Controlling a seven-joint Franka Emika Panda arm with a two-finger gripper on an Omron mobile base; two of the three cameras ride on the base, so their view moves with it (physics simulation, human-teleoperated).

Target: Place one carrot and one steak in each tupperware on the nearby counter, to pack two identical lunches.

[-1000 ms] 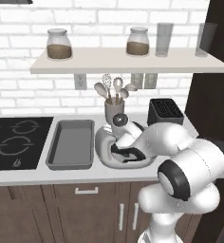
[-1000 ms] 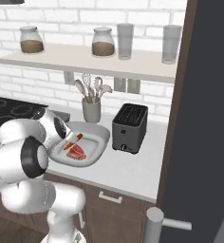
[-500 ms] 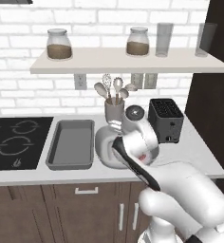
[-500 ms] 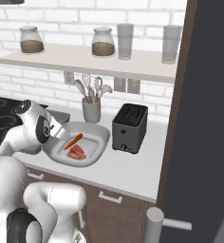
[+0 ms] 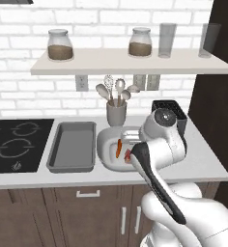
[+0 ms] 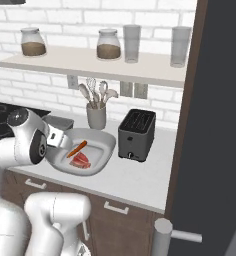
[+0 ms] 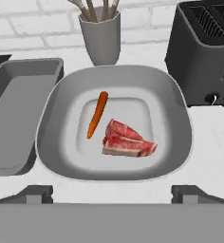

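On the desk [image 7: 213,142], the rectangular tupperware [image 7: 14,109] lay at nine o'clock of the oval tupperware [image 7: 175,118]. Inside the oval one, a carrot [image 7: 97,114] sat at ten o'clock of a steak [image 7: 128,140]. The jaws stood wide apart, holding nothing. A toaster [image 7: 204,52] stood at two o'clock.

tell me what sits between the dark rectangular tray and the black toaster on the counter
The lighter oval tupperware, holding one carrot and one steak. The hand view shows it best, with the rectangular tray and the toaster on either side.
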